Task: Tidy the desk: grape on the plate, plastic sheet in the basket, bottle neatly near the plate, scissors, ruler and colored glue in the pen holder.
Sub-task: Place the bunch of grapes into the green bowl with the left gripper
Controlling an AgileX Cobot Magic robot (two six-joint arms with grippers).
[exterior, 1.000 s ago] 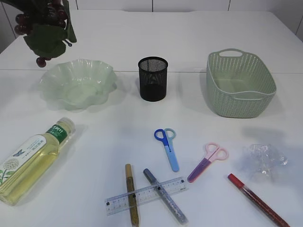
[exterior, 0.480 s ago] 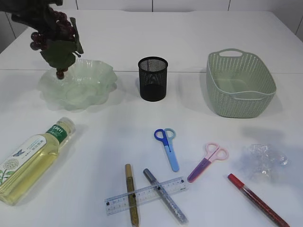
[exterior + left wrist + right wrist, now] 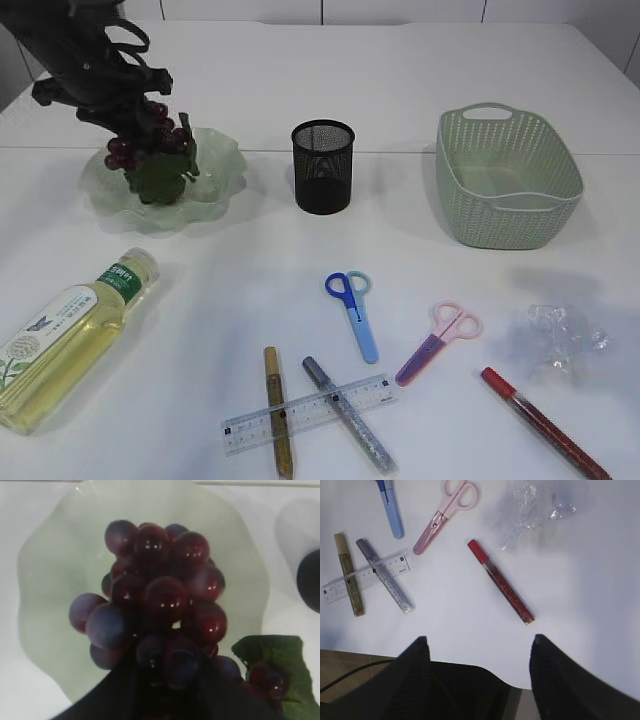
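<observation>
Ext view: step in hand = grape onto plate. Left gripper (image 3: 128, 120) low over plate (image 3: 222, 175), clenched on grape bunch (image 3: 150, 160); bunch looks down in the bowl, leaf hanging toward front rim, contact w/ plate floor not certain. Next move prob calls for letting go, then lifting straight up, clear of the wavy rim. Pen holder (image 3: 323, 166) just right of plate, apart from it, so no sideways swing that way. Bottle (image 3: 70, 338) lying on its side near front-left, neck close to plate's front rim; only a narrow gap between them. Basket (image 3: 508, 178) far right, nothing seen inside. Blue scissors (image 3: 355, 312), pink scissors (image 3: 438, 342), ruler (image 3: 308, 412) across gold glue (image 3: 278, 410) and silver glue (image 3: 350, 412), red glue (image 3: 545, 422), plastic sheet (image 3: 558, 340) all on table, untouched; front-row items close to near table edge.

L wrist view: grape bunch (image 3: 160, 600) centred over plate (image 3: 45, 580), fingers dark at bottom of frame, gripping bunch near stem side. Rim clear at left, leaf over it at lower right.

R wrist view: right gripper (image 3: 477, 652) spread wide, holding nothing, hovering above table's front edge; red glue (image 3: 501, 581) and plastic sheet (image 3: 535, 510) closest ahead, clear room around both
</observation>
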